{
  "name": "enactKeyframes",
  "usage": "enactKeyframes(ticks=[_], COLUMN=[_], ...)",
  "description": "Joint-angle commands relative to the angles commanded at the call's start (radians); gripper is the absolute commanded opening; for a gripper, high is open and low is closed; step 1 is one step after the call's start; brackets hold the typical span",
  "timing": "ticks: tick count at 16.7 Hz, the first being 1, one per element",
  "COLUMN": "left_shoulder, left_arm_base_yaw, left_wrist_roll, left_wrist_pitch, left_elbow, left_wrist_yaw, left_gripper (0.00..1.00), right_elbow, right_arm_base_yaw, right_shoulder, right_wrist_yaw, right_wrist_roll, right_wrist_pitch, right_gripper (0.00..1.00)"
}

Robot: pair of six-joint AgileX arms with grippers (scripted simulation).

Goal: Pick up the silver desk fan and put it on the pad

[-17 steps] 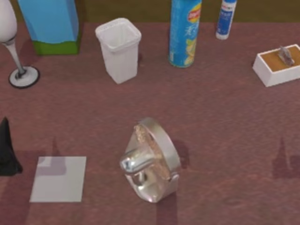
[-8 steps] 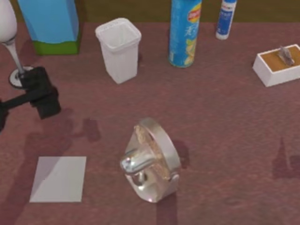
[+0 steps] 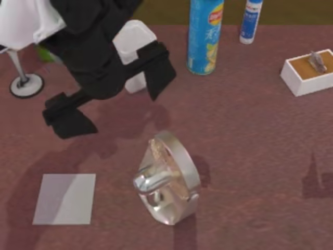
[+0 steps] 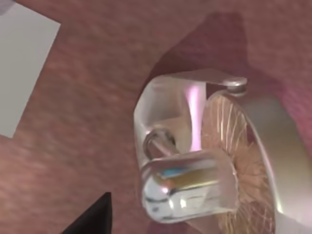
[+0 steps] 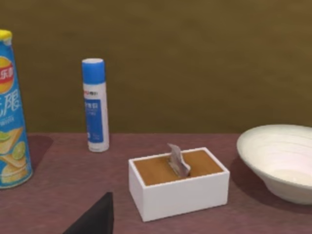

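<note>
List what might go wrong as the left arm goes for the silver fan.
1. The silver desk fan is shiny and rounded, with a wide ring and a small stand; the left pincer, open above and to its left, might slip off or tip it.
2. The white cup and wine glass stand close under that arm and could get knocked.
3. The pad is thin; a dragged fan might shift it.

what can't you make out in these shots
- White cup: top view, mostly behind the left arm.
- Wine glass: top view, its bowl covered by the arm; only stem and foot show.
- Fan: left wrist view, ring cut off by the frame edge.
- Right gripper: right wrist view, only one dark fingertip shows.
- Bowl: right wrist view, cut by the edge.
</note>
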Motion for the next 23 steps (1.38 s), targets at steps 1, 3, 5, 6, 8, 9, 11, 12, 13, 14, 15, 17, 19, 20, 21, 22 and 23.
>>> enactKeyframes(ticks=[1,3,5,6,8,9,11,12,13,14,15,17,19,20,21,22,23], left_shoulder=[0.079,0.213,0.311,0.346,0.386,0.392,0.392,0.392,0.390,0.390,0.389,0.388,0.388,0.388,0.388,0.388,0.389], left_arm_base_yaw=[-0.029,-0.080,-0.119,-0.134,-0.151,-0.154,-0.154,-0.154,-0.149,-0.150,-0.150,-0.151,-0.151,-0.151,-0.152,-0.152,-0.152], left_wrist_roll=[-0.050,-0.138,-0.204,-0.229,-0.259,-0.263,-0.263,-0.263,-0.262,-0.262,-0.261,-0.259,-0.260,-0.260,-0.261,-0.261,-0.261], left_wrist_pitch=[-0.052,-0.142,-0.210,-0.235,-0.265,-0.270,-0.270,-0.270,-0.267,-0.264,-0.251,-0.204,-0.145,-0.116,-0.092,-0.076,-0.071], left_elbow=[0.075,0.206,0.307,0.344,0.387,0.394,0.394,0.394,0.392,0.388,0.374,0.325,0.265,0.236,0.212,0.197,0.191], left_wrist_yaw=[0.000,0.000,0.000,-0.001,-0.001,-0.001,-0.001,-0.001,-0.001,-0.001,-0.001,-0.001,-0.001,-0.001,-0.001,-0.001,-0.001], left_gripper=[1.00,1.00,1.00,1.00,1.00,1.00,1.00,1.00,1.00,1.00,1.00,1.00,1.00,1.00,1.00,1.00,1.00], right_elbow=[0.000,0.000,0.000,0.000,0.000,0.000,0.000,0.000,0.000,0.000,0.000,0.000,0.000,0.000,0.000,0.000,0.000], right_arm_base_yaw=[0.000,0.000,0.000,0.000,0.000,0.000,0.000,0.000,0.000,0.000,0.000,0.000,0.000,0.000,0.000,0.000,0.000], right_shoulder=[0.000,0.000,0.000,0.000,0.000,0.000,0.000,0.000,0.000,0.000,0.000,0.000,0.000,0.000,0.000,0.000,0.000], right_wrist_yaw=[0.000,0.000,0.000,0.000,0.000,0.000,0.000,0.000,0.000,0.000,0.000,0.000,0.000,0.000,0.000,0.000,0.000], right_wrist_roll=[0.000,0.000,0.000,0.000,0.000,0.000,0.000,0.000,0.000,0.000,0.000,0.000,0.000,0.000,0.000,0.000,0.000], right_wrist_pitch=[0.000,0.000,0.000,0.000,0.000,0.000,0.000,0.000,0.000,0.000,0.000,0.000,0.000,0.000,0.000,0.000,0.000], right_gripper=[1.00,1.00,1.00,1.00,1.00,1.00,1.00,1.00,1.00,1.00,1.00,1.00,1.00,1.00,1.00,1.00,1.00])
